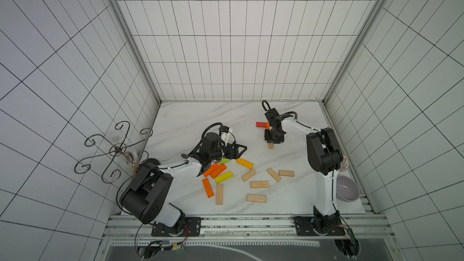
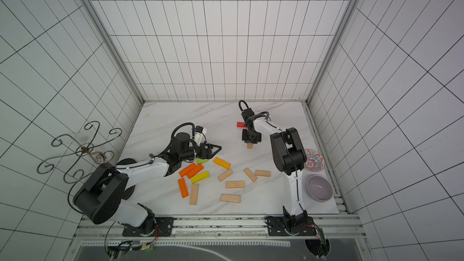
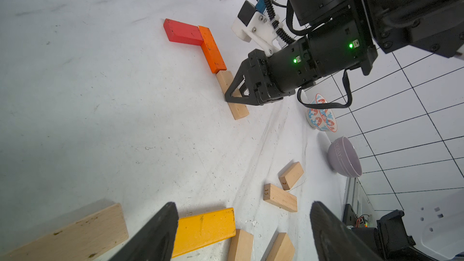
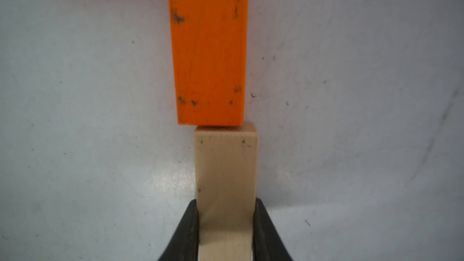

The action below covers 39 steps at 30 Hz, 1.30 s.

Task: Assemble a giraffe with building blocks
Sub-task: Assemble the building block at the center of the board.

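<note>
Left gripper (image 3: 243, 204) hangs wide open, empty, over the loose blocks (image 1: 224, 177). Further right, the right gripper (image 4: 226, 207) pinches a plain wooden block (image 4: 226, 161), end touching the orange block (image 4: 208, 46) that joins the red block (image 3: 183, 32): three pieces laid, most of the giraffe left, I'd say. White marble tabletop (image 1: 200, 119), tiled walls (image 1: 226, 46) around.

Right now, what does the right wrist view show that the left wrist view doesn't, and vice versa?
Right wrist only: the right fingers pinching both sides of the plain block, its end meeting the orange block slightly off-centre. Left wrist only: the open left fingers, the yellow block, the purple bowl and patterned bowl. Both: plain and orange blocks end to end, red block at the orange's far end.
</note>
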Each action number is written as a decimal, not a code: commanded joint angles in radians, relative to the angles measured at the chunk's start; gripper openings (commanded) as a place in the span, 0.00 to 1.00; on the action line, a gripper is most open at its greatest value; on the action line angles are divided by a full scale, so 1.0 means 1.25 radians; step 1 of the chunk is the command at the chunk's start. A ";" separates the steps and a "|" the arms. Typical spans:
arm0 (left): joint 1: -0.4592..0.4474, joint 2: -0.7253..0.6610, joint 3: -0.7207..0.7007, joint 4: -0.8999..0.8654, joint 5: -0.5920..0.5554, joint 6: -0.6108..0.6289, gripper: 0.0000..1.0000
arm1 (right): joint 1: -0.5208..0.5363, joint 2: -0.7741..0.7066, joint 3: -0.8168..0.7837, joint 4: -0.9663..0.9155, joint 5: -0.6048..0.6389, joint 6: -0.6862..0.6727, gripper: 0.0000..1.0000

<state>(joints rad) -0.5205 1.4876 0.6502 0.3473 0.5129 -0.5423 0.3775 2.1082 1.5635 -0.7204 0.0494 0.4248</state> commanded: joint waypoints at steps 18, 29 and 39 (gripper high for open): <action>0.004 0.000 -0.009 0.036 0.014 -0.008 0.83 | 0.004 0.045 0.057 -0.019 -0.003 -0.005 0.28; 0.005 0.002 -0.010 0.036 0.014 -0.009 0.83 | 0.006 0.046 0.060 -0.021 0.006 -0.004 0.35; 0.007 -0.007 -0.011 0.025 0.012 -0.007 0.83 | 0.006 0.047 0.079 -0.033 0.024 -0.004 0.53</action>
<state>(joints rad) -0.5167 1.4879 0.6502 0.3698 0.5220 -0.5495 0.3798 2.1220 1.5833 -0.7223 0.0605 0.4213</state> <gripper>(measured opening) 0.830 0.518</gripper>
